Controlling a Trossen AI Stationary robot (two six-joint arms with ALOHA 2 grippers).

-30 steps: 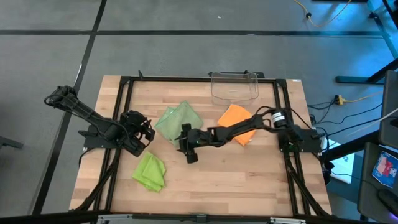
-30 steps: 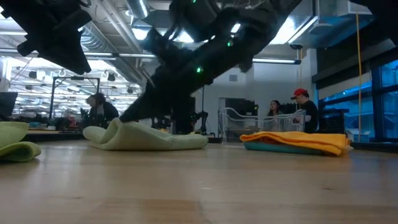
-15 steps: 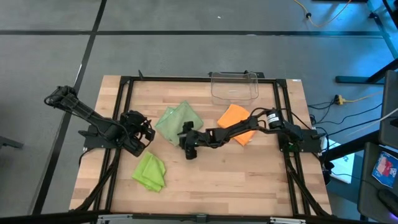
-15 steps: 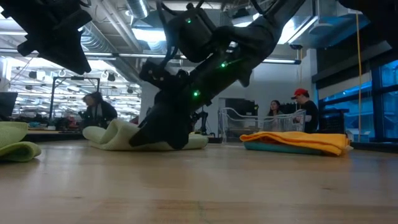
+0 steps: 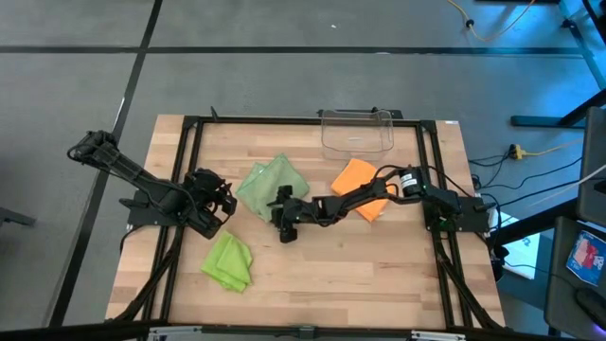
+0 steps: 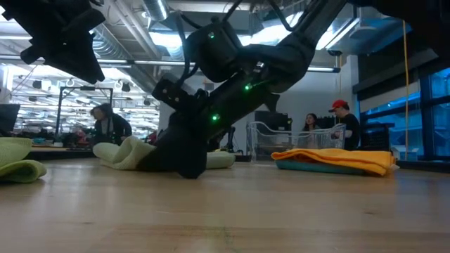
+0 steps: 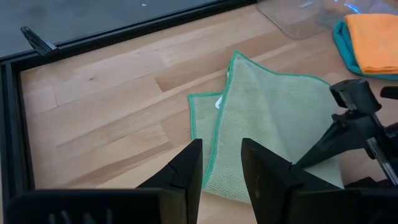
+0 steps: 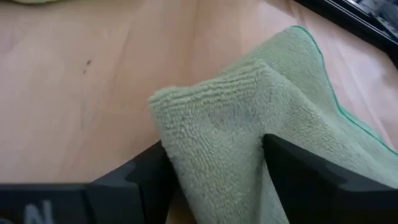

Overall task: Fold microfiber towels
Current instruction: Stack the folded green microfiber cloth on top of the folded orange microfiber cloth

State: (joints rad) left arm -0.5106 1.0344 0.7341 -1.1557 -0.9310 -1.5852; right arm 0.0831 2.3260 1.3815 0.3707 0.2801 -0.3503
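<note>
Sage green towel (image 5: 272, 183) corner lies between the right gripper's (image 5: 285, 210) spread, unclenched fingers (image 8: 134, 180); left gripper (image 5: 220, 202), half-parted and empty, waits farther off.

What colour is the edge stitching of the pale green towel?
Teal-green, on the sage towel; the left wrist view shows it best.

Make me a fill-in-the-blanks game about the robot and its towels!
1. The right gripper has its fingers around a corner of the pale ____ towel.
2. The orange towel lies on top of a ____ towel.
3. The clear bin sits at the table's ____ edge.

Missing words: green; teal; far
</note>
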